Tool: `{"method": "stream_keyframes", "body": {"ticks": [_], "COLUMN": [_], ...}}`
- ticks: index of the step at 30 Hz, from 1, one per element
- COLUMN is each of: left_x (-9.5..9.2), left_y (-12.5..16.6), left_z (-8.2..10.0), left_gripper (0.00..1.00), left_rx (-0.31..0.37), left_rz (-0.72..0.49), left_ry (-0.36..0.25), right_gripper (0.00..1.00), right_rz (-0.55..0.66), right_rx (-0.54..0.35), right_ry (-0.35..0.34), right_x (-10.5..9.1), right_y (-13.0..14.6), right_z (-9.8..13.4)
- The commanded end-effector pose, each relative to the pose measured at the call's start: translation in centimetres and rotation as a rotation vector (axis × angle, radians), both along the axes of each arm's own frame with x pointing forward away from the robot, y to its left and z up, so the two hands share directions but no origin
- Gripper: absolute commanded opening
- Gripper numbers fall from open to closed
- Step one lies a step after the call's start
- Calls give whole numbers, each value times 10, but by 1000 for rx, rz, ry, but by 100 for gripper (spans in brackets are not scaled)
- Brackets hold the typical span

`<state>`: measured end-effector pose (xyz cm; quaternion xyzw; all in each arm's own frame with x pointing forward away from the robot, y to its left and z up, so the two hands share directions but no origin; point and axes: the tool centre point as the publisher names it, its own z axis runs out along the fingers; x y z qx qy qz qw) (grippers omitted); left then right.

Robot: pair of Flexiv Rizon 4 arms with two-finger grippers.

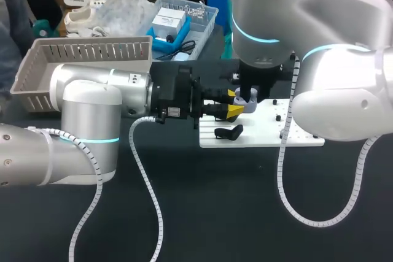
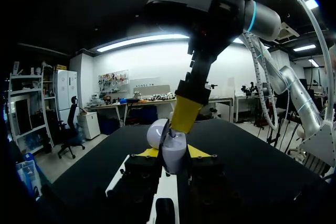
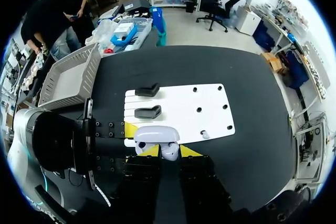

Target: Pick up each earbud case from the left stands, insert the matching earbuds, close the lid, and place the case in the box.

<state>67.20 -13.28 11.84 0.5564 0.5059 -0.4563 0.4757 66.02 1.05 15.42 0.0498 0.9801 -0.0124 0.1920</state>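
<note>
The left end effector (image 1: 234, 104) grasps the open case (image 1: 248, 98) just above the board's (image 1: 301, 133) left edge. The right end effector (image 3: 169, 149), clenched on an earbud (image 3: 169, 155), meets it from above. This looks like the insertion step. Next comes a straight seating, release, then shutting the lid. Stands (image 1: 228, 132) sit close below, and the box (image 1: 86, 53) lies well beyond that edge across open worktop.

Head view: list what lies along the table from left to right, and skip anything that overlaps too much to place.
In order: grey basket → left gripper → earbud case → bare right end of the white board.
</note>
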Motion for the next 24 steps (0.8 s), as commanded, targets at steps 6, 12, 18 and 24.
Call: {"method": "stream_keyframes", "body": {"ticks": [6, 12, 18, 24], "left_x": [0, 0, 0, 0], "left_y": [0, 0, 0, 0], "left_z": [0, 0, 0, 0], "left_gripper": [0, 0, 0, 0], "left_rx": [-1, -1, -1, -1], "left_rz": [2, 2, 2, 2], "left_ry": [-1, -1, -1, -1], "right_gripper": [36, 47, 47, 49], "right_rz": [-2, -1, -1, 1], "right_rx": [-9, -6, -3, 6], "right_ry": [11, 15, 10, 3], "right_x": [1, 2, 1, -4], "right_y": [3, 5, 5, 7], "right_z": [-3, -3, 0, 7]}}
